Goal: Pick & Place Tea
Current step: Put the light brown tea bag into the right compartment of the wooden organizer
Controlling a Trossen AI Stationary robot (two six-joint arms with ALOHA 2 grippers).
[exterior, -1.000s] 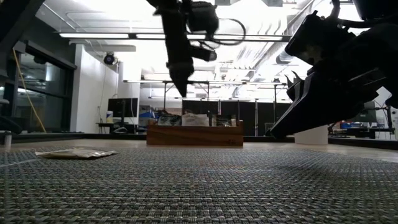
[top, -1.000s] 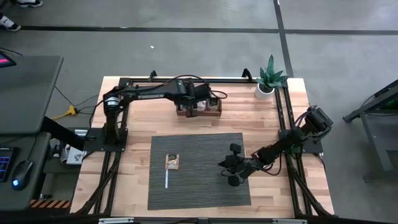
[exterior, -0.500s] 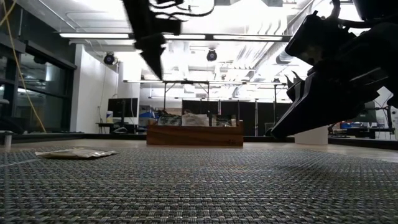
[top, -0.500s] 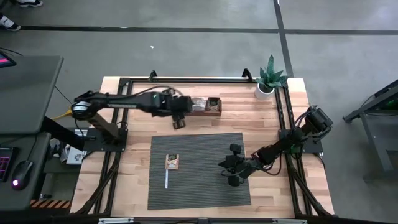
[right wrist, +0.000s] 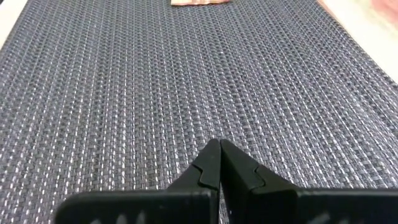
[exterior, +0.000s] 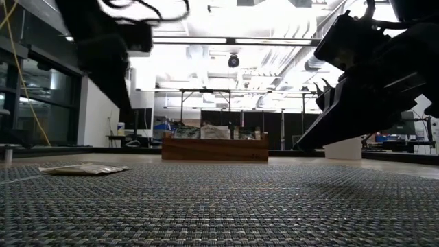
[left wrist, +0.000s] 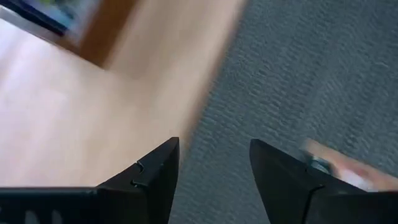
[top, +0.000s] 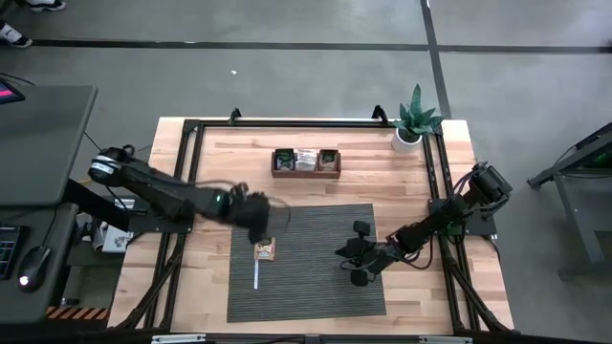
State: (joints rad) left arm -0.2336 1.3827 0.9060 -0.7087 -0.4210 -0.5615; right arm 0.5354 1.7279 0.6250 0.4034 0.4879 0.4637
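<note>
Over the grey mat's (top: 316,277) far-left part, the left gripper (top: 256,214) hangs half open above a tea sachet (top: 265,249), likely lining up a pick; the right gripper (top: 356,258) rests pinched closed.

2 dark jointed arms | black cables | left hand (left wrist: 214,163): 2 black wedge-shaped fingers, possibly notched
</note>
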